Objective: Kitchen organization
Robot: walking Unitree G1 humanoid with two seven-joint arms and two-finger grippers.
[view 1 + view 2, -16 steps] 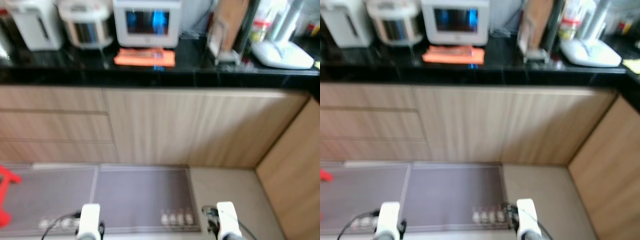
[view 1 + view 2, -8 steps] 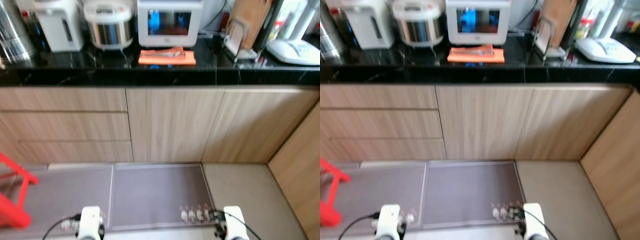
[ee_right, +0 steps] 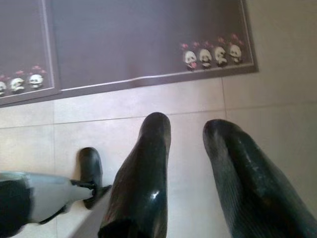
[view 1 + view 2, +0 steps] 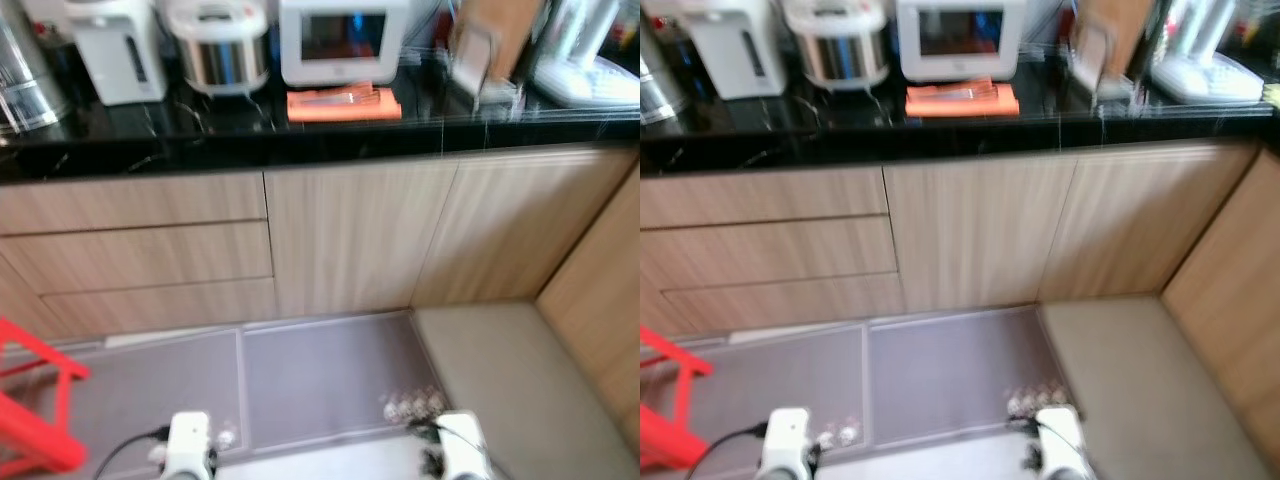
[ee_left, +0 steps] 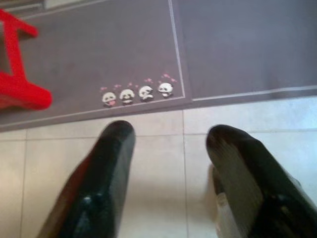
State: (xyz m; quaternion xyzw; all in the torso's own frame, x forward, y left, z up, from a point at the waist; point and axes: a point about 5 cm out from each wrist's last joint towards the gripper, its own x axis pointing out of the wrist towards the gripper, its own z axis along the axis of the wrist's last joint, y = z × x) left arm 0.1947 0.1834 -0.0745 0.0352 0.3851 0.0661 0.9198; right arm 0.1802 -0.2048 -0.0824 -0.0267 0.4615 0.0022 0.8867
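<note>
A black countertop (image 4: 200, 140) runs across the top, above wooden cabinets and drawers (image 4: 150, 260). On it stand a white water boiler (image 4: 118, 50), a steel rice cooker (image 4: 218, 45) and a small white oven (image 4: 345, 38). An orange cloth (image 4: 343, 103) with a utensil on it lies before the oven. Both arms hang low: left arm (image 4: 190, 445), right arm (image 4: 455, 455). My left gripper (image 5: 171, 134) is open over the tiled floor, nothing between its fingers. My right gripper (image 3: 188, 124) is open too, holding nothing.
Two grey mats (image 4: 330, 365) with small panda prints lie on the floor before the cabinets. A red stool (image 4: 35, 420) stands at the left. A wooden cabinet side (image 4: 610, 300) closes the corner at the right. A board rack (image 4: 480, 50) and white appliance (image 4: 590, 85) sit on the counter's right.
The whole picture has shifted and blurred, so the camera has moved; more of the red stool shows at the left. Both arms still hang as before.
</note>
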